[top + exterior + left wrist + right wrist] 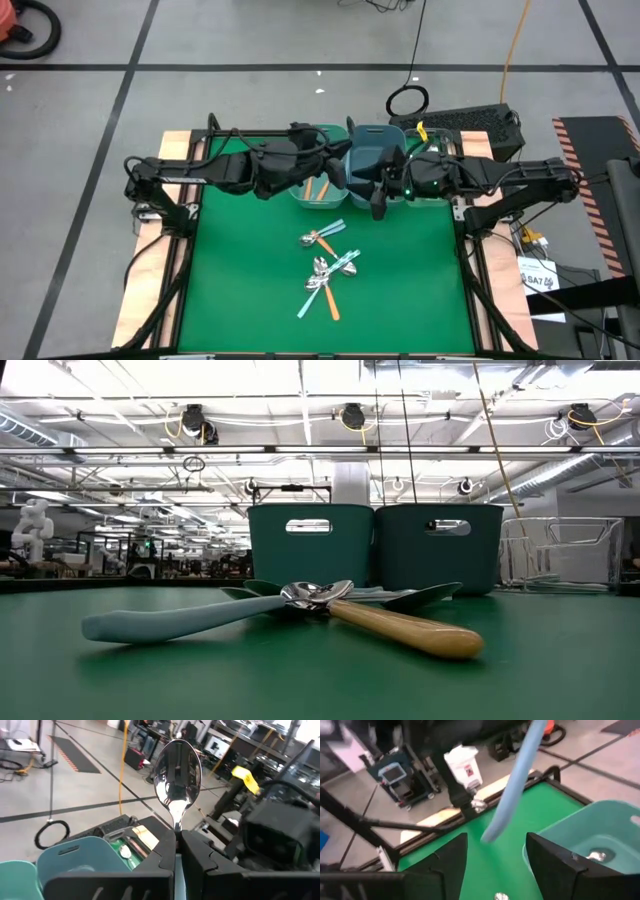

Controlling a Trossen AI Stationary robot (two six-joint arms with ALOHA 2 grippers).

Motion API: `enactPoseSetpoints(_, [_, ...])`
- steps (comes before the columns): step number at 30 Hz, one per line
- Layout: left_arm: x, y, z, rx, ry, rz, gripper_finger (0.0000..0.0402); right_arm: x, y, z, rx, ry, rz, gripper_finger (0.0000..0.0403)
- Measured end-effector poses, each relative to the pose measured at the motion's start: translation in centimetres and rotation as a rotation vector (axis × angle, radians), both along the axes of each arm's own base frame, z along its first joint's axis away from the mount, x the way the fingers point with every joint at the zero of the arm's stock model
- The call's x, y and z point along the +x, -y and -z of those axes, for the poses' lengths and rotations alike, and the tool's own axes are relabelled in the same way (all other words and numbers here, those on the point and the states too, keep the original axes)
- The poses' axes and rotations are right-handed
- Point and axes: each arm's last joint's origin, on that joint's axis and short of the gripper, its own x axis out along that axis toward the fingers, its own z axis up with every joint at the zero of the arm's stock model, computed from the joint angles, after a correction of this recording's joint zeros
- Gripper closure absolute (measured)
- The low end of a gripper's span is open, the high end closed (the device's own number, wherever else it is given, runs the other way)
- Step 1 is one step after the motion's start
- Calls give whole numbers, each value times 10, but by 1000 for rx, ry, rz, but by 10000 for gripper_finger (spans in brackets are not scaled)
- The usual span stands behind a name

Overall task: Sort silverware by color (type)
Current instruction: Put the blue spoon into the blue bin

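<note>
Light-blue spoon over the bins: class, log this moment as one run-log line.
left gripper: shut on light-blue spoon | right gripper: open, spoon handle between fingers | below: teal bins | pile of spoons on mat

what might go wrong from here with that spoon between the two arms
The left gripper pinches the spoon by its thin neck alone, bowl up; it may swivel or slip. The right gripper stands open around the light blue handle without touching it, so a drop could miss the bin and land on the green mat. The arms sit close and may bump.
</note>
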Motion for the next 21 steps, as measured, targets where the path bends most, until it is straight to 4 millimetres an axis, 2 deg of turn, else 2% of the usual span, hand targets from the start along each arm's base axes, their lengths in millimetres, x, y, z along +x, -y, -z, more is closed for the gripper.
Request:
enactPoseSetpoints(11, [1, 4, 0, 24, -20, 61, 389, 12, 4, 5, 0, 1, 18, 218])
enactPoseSetpoints(15, [1, 5, 0, 39, -27, 74, 389, 14, 4, 4, -19, 14, 12, 248])
enactPoseSetpoints(21, [1, 5, 1, 44, -31, 82, 389, 14, 4, 4, -39, 14, 6, 320])
